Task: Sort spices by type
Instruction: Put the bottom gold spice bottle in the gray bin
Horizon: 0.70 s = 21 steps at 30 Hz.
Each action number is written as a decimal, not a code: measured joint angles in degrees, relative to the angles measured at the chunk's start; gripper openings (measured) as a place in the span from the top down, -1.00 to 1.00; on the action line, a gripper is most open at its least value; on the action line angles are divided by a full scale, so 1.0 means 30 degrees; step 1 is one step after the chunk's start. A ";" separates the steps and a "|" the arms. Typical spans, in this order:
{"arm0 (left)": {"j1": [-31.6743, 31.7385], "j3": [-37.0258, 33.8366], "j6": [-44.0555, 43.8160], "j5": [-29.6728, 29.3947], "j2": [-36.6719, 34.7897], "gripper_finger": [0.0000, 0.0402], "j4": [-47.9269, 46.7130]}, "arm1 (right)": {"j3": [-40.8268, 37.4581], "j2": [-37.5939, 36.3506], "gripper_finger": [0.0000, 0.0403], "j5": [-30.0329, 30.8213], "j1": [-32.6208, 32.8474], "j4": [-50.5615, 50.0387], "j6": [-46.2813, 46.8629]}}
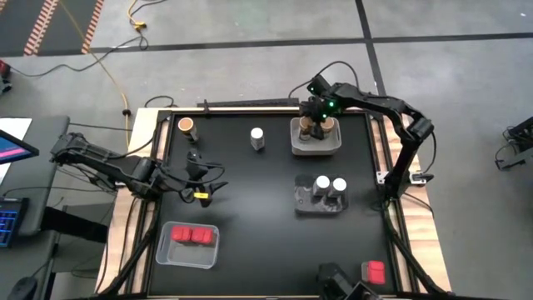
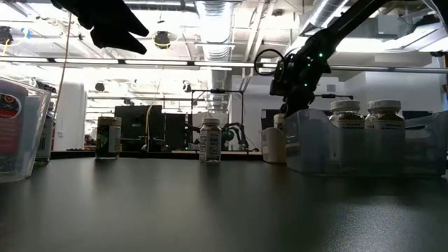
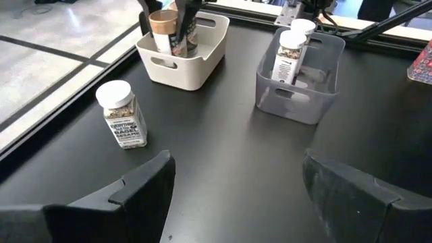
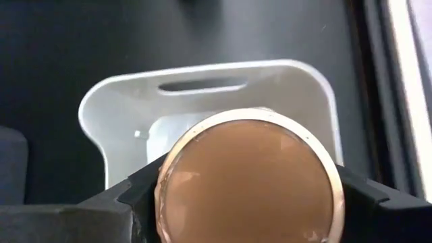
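While the right gripper (image 4: 246,202) pinches a cork-topped jar (image 4: 248,177) above the white tray (image 4: 128,101), a jar (image 3: 121,113) labelled "SESAME" stands ahead of the left gripper's (image 3: 236,189) spread jaws.

The white-lidded jar (image 3: 121,115) standing alone on the table bears a label reading "EVERYTHING… SESAME"; other labels are illegible.
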 joint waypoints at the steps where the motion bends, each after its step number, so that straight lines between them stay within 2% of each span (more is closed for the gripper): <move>1: 0.0000 0.0000 0.0007 0.0000 0.0000 -0.54 -0.0002 | 0.0000 -0.0015 -0.53 0.0017 -0.0046 0.0241 -0.0002; 21: 0.0000 0.0000 -0.0022 0.0000 0.0000 -0.54 -0.0005 | -0.0605 -0.0002 -0.57 0.0549 -0.0268 0.0601 -0.0441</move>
